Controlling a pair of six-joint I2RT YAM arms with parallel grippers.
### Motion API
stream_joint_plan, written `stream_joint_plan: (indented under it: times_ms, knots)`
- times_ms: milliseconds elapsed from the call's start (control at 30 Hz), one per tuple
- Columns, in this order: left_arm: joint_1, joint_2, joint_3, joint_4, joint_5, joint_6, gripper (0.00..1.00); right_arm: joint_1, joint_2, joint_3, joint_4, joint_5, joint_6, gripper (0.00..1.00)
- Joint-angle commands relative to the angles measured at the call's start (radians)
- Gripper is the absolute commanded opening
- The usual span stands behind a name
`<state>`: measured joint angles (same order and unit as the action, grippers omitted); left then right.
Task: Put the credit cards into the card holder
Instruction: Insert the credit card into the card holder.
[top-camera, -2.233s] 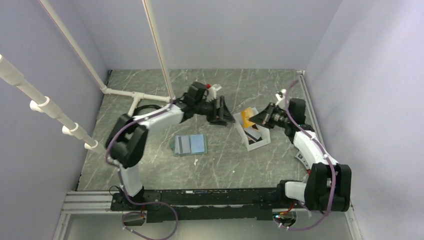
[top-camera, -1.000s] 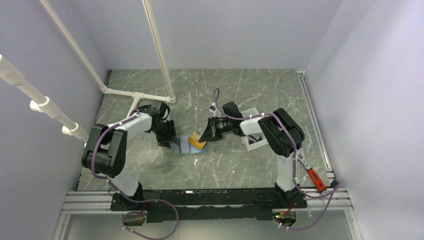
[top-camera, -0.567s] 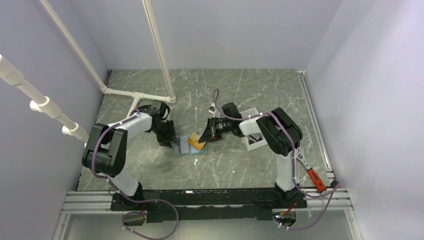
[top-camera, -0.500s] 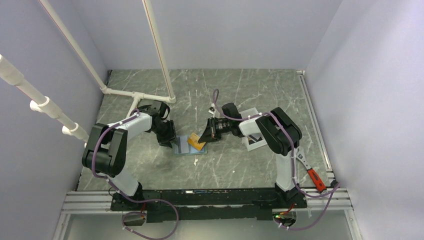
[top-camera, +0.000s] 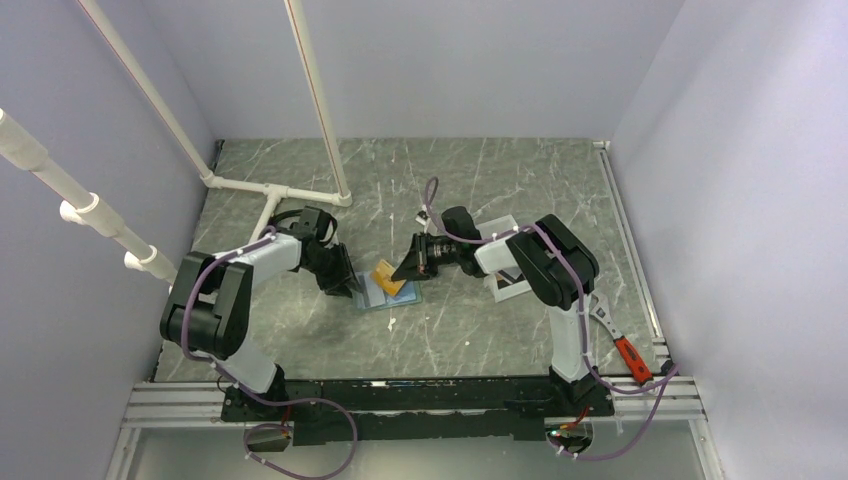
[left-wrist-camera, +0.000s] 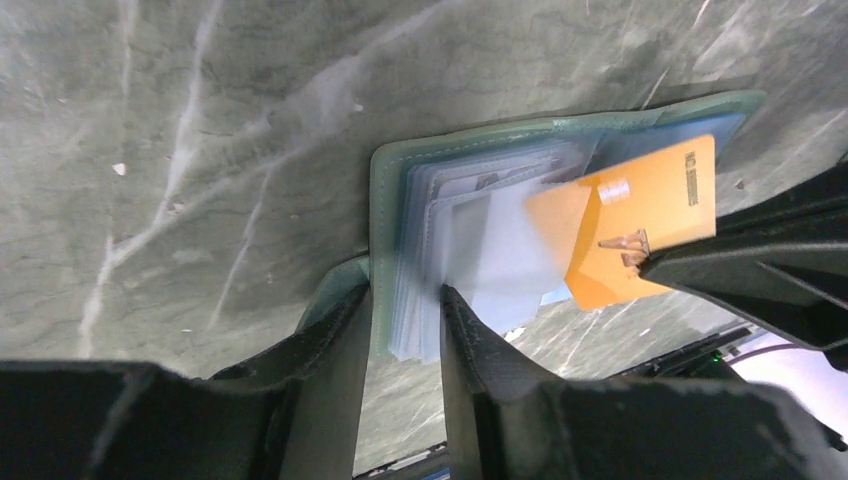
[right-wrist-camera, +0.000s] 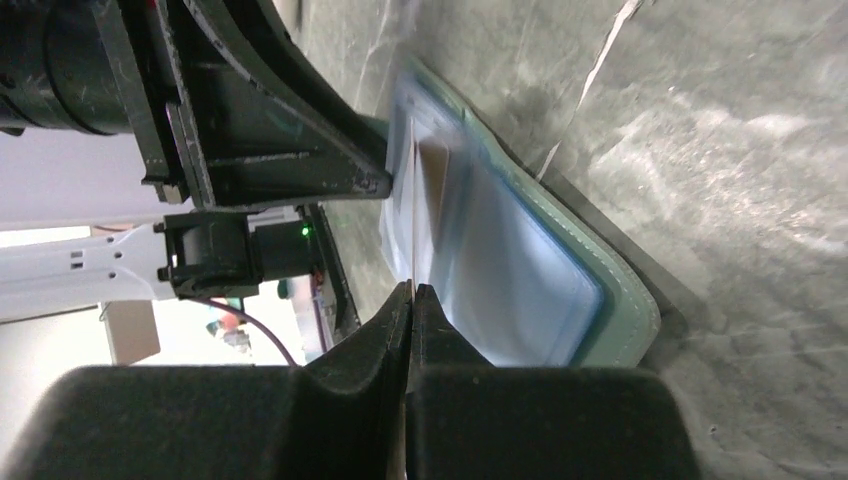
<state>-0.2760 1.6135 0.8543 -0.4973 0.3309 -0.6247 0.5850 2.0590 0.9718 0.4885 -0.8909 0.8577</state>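
On the bench (top-camera: 450, 335), between the arms, finds the holder (top-camera: 402, 298) lying open, blue inside up. Pinches its left edge with the left gripper (left-wrist-camera: 406, 300), jaws drawn in close on the stack of leaves, seemingly to keep it from sliding. Grips the orange card (left-wrist-camera: 640, 215) in the right gripper (right-wrist-camera: 412, 288), jaws pressed flat on the card's right end.

Has the card's free end over the holder's left half, long axis running left to right and aimed at the slots there. Reaches in from the right, so likely needs a push leftward along that axis, leading edge dipped under a slot lip. Puts the right gripper nearer the card, the left nearer the holder's outer edge.

Shows, from the left wrist, the card's face and one corner overlapping a pale sleeve, though blur hides whether that corner is inside a slot or only lies over it. Shows, from the right wrist, the card edge-on as a thin line between the fingers, seemingly raised off the blue leaf, with the left gripper just beyond. Gives, from the top, only the layout, plus the white bin (top-camera: 515, 287) to the right, partly behind the right arm.
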Motion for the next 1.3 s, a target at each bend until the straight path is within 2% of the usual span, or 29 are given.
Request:
stream_joint_plan:
  times_ms: [0,333,800,967,1267]
  knots:
    - [-0.012,0.004,-0.079,0.03,0.015,-0.054,0.34,0.012,-0.009,-0.029,0.136,0.081,0.005,0.0]
    - [-0.012,-0.037,-0.124,0.062,0.032,-0.114,0.32,0.052,-0.034,-0.149,0.324,0.188,0.007,0.0]
    - [-0.012,-0.063,-0.181,0.122,0.05,-0.173,0.3,0.087,-0.01,-0.275,0.562,0.309,0.209,0.0]
    - [-0.012,-0.076,-0.203,0.154,0.059,-0.201,0.3,0.126,-0.064,-0.316,0.534,0.392,0.171,0.07]
    - [-0.012,-0.09,-0.217,0.175,0.069,-0.219,0.29,0.185,-0.144,-0.303,0.334,0.475,0.062,0.19]
